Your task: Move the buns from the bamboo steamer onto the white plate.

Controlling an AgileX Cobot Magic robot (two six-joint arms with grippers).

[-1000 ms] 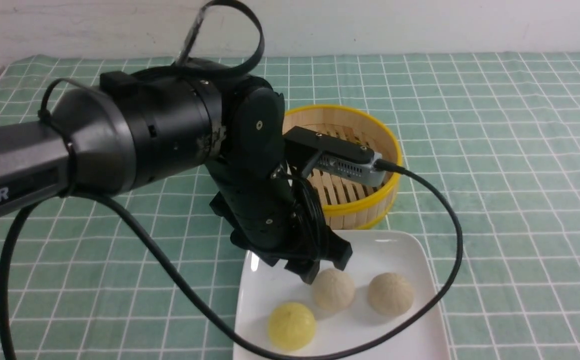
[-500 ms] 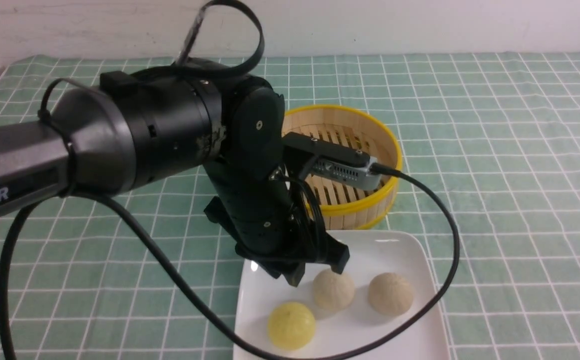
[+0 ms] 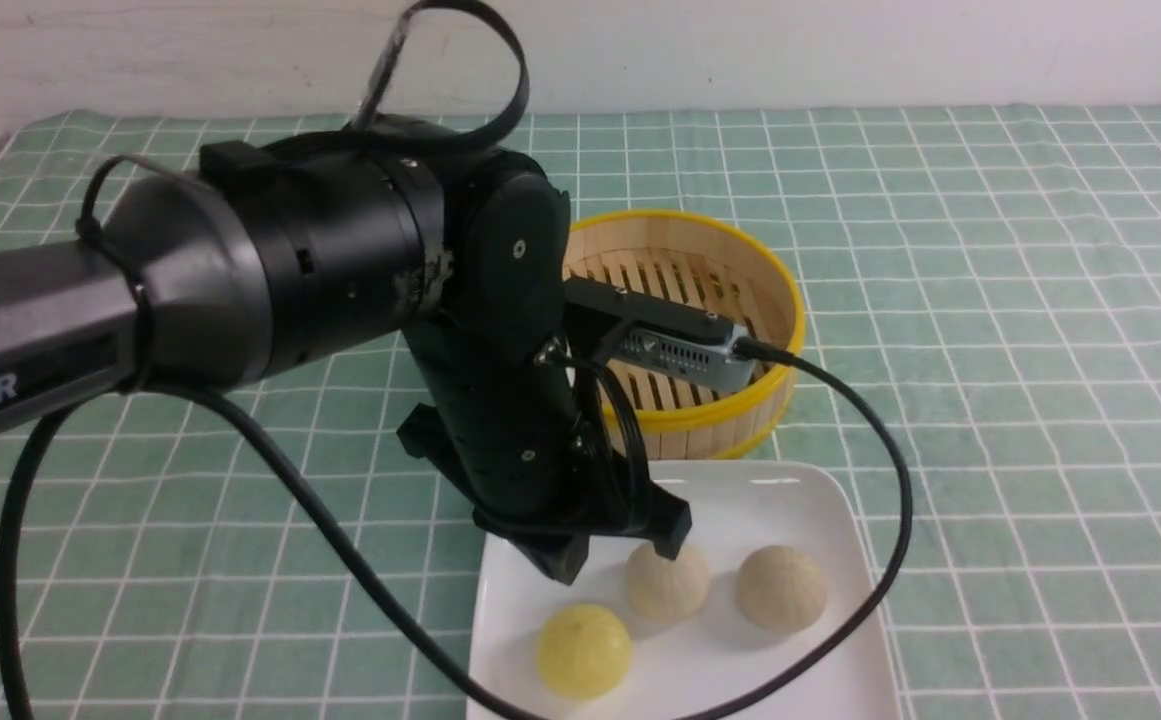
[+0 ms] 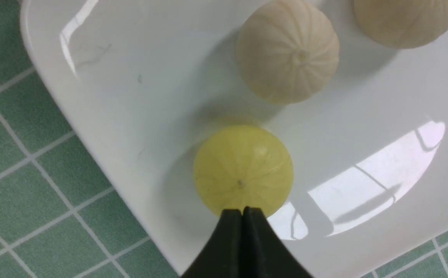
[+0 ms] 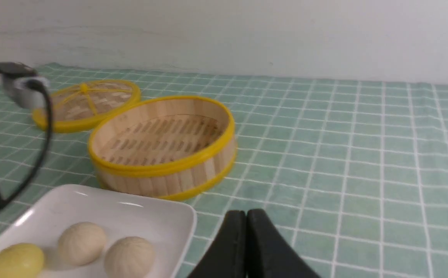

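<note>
Glossy white plate (image 3: 800, 500) offers round buns (image 3: 667, 580) no restraint: the left gripper (image 4: 242, 211), jaws pressed together and empty, could nudge one off.

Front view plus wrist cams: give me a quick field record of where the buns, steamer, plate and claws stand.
buns: three, all on white plate
yellow bun: nearest the robot
beige buns: side by side, apart
bamboo steamer: nothing in it, just behind plate
lid: flat on cloth beside steamer
left claw: shut, nothing held, over plate
right claw: shut, nothing held, over the tablecloth
</note>
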